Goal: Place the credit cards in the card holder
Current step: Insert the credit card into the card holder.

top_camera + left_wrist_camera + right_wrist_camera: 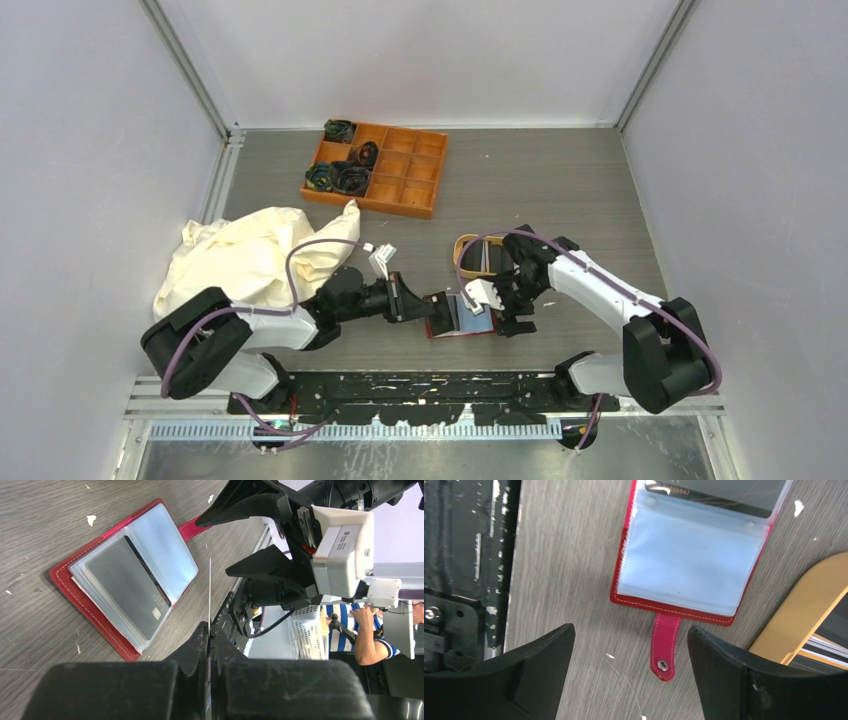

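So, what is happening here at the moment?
The left gripper is shut on a thin card, seen edge-on, close to the red card holder, which lies open on the table. One dark card is already tucked inside it. The right gripper hangs open over the holder's snap tab, holding nothing.

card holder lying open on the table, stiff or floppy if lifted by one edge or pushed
Probably floppy: the card holder is a thin red cover with stacked clear sleeves, so lifted by one edge it would likely sag or fold. Pushed, it should slide flat on the table rather than tip. Its snap tab looks soft and may just bend.
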